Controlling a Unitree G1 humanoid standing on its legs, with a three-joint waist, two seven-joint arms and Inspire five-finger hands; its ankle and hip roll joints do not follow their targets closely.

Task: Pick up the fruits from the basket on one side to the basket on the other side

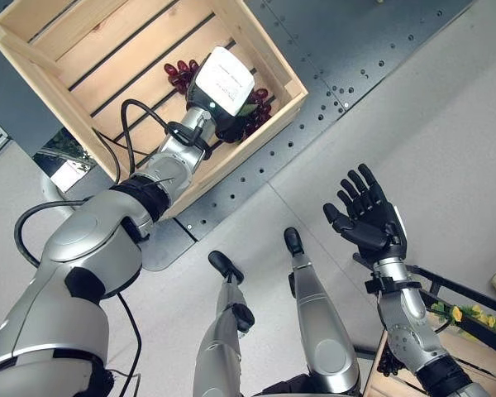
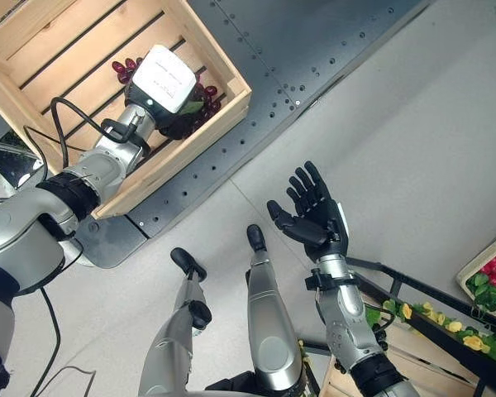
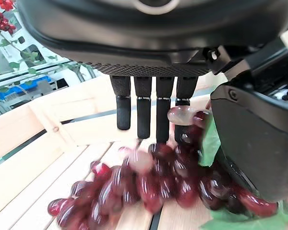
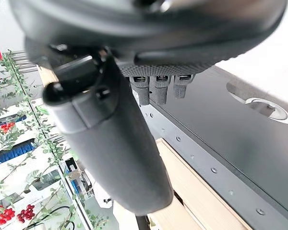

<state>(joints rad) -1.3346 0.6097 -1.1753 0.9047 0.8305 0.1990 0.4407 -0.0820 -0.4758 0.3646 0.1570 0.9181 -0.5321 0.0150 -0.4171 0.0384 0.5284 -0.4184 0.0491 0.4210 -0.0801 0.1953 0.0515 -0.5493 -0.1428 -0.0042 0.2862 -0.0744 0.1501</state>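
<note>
- While the left hand (image 1: pixel 221 81) hung inside the wooden crate (image 1: pixel 54 37), the bunch of dark red grapes (image 3: pixel 149 184) lay directly beneath its palm on the slatted crate floor, near the crate's corner wall.
- Bunch's long axis ran across the line of the fingers (image 3: pixel 143 108), trailing off to one side past them; a green leaf (image 3: pixel 210 143) sat at the thumb end.
- Left-hand fingers pointed straight down in a row, not curled, tips just above or barely touching the top grapes; the thumb (image 3: pixel 252 143) stood well apart on the other side of the bunch, so the grapes sat in the gap between. Nothing clamped, as far as I could judge; hand spread wide.
- Left hand was plainly the nearer one; the next move looked like closing fingers and thumb around the bunch.
- Right hand (image 2: pixel 314 217) was held up over the grey floor (image 1: pixel 446 116), well apart from the crate, fingers splayed and relaxed, holding nothing.
- Another wooden crate (image 2: pixel 413 360) showed by the right arm, likely the other side's basket.
</note>
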